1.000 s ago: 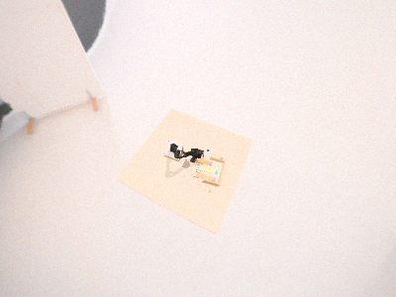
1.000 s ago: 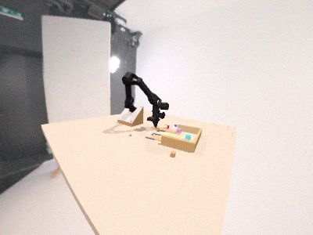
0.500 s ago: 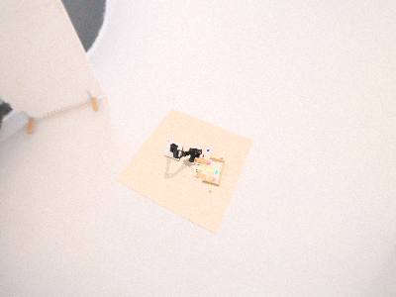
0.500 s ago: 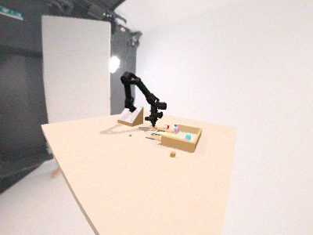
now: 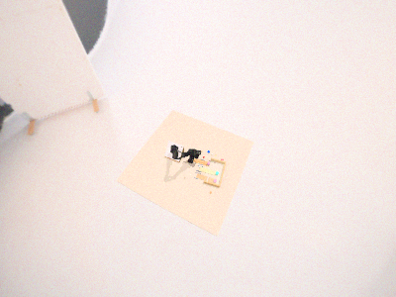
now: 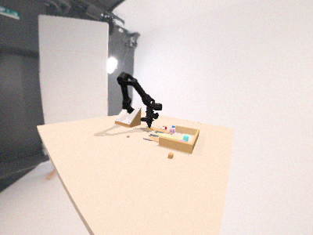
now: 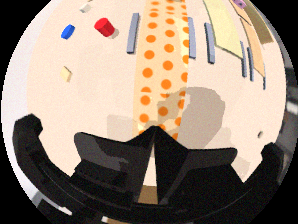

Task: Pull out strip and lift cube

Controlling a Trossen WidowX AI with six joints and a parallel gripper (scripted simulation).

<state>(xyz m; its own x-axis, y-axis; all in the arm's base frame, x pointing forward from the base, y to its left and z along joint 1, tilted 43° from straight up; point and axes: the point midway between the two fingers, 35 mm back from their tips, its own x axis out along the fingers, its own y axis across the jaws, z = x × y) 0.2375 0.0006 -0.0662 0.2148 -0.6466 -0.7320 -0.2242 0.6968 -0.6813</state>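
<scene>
My gripper [image 5: 192, 161] [image 6: 149, 126] [image 7: 154, 129] is shut and empty, its tips low over the near part of the orange-dotted strip [image 6: 157, 129] [image 7: 168, 65]. The dot pattern breaks across this strip not far ahead of the tips; touch is unclear. A pale yellow strip [image 6: 168, 136] [image 7: 222, 30] and a peach strip [image 6: 153, 139] [image 7: 253, 45] lie to the right in the wrist view. A teal cube [image 5: 217, 173] [image 6: 185, 138] and a purple cube [image 5: 208, 163] [image 6: 172, 130] are at the box; a pink cube [image 5: 215, 181] shows from above. No label is readable.
The wooden box [image 5: 223, 173] [image 6: 178, 144] has raised walls. Grey guide bars [image 7: 133, 33] [image 7: 210, 42] stand beside the strips. A red cylinder [image 6: 165, 128] [image 7: 104, 27] and a blue disc [image 5: 208, 151] [image 7: 68, 32] lie left of the dotted strip. An orange block [image 6: 170, 156] lies outside the box.
</scene>
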